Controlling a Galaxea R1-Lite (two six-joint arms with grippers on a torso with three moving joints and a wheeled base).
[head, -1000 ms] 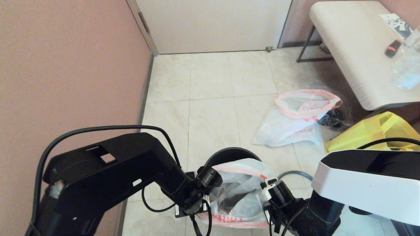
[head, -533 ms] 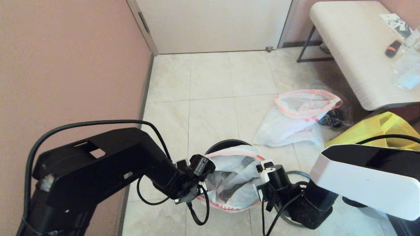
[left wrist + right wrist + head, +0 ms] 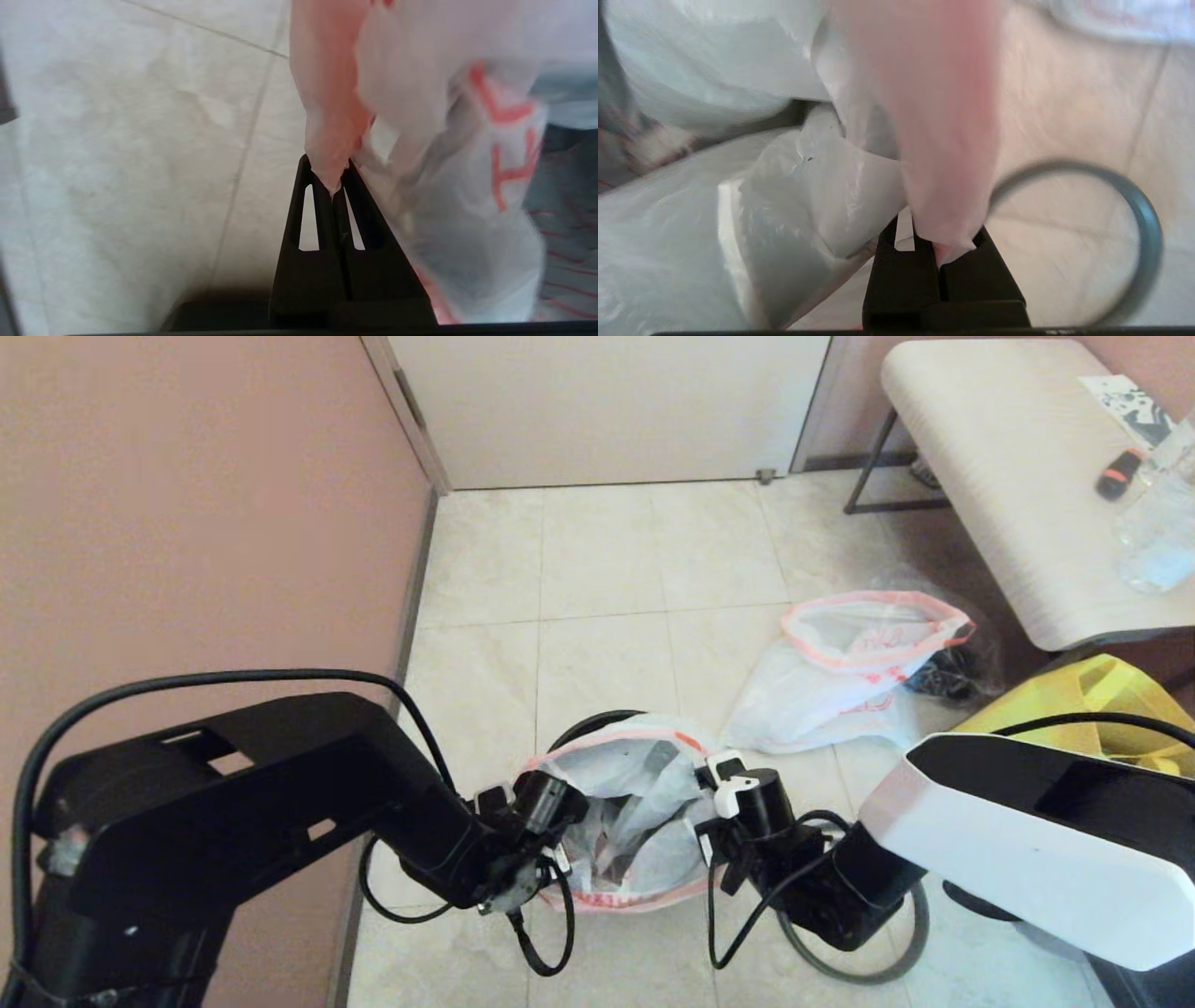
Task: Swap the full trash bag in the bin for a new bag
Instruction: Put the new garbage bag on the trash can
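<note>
A white see-through trash bag point(image 3: 635, 803) with a pink band round its mouth hangs open between my two grippers. My left gripper point(image 3: 332, 179) is shut on the pink band at the bag's left side, low and centre in the head view point(image 3: 558, 870). My right gripper point(image 3: 941, 252) is shut on the band at the bag's right side point(image 3: 707, 840). The bag sits over the dark bin point(image 3: 577, 728); only an arc of the bin's far edge shows behind it. The thin dark hoop point(image 3: 1144, 219) lies loose on the floor under my right arm point(image 3: 845, 975).
A second white bag point(image 3: 840, 672) with a pink band lies on the tiles to the right, dark stuff beside it. A yellow tote point(image 3: 1074, 709) and a pale table point(image 3: 1008, 476) stand at the right. The pink wall point(image 3: 187, 523) runs along the left.
Both grippers have carried the bag forward, away from me. It now covers most of the bin's mouth, which showed as a dark round behind it a second ago.
</note>
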